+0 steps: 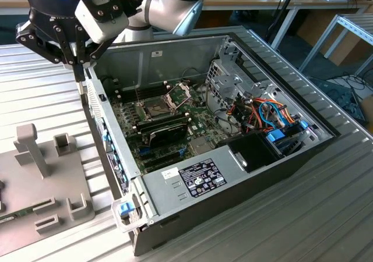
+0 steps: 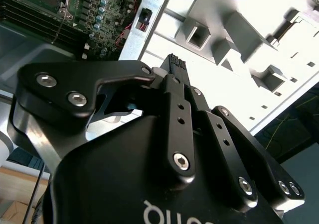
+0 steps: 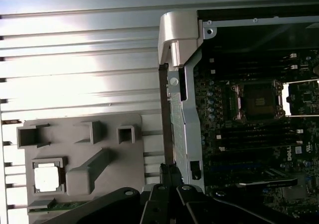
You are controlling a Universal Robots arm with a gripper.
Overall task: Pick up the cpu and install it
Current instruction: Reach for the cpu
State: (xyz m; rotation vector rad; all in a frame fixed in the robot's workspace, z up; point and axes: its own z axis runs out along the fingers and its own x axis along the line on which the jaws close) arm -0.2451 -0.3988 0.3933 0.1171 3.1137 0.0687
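The cpu (image 3: 48, 178), a small silver-grey square, lies in a square pocket of the grey fixture plate (image 3: 99, 154) beside the open computer case. My gripper (image 1: 79, 78) hangs over the case's side wall (image 3: 182, 109), between the fixture plate (image 1: 23, 180) and the green motherboard (image 1: 175, 131). Its black fingers (image 2: 174, 67) are shut together with nothing between them, and they also show in the first wrist view (image 3: 169, 170). The processor socket (image 3: 259, 100) on the board is bare, its hinged metal frame (image 1: 178, 93) standing open.
Inside the case are long black memory slots (image 1: 166, 124), a grey power supply (image 1: 192, 177) at the front and a bundle of coloured cables (image 1: 268, 113) by the drive cage. Upright posts (image 1: 32, 148) rise from the fixture plate. Everything sits on a ribbed metal table (image 1: 291, 215).
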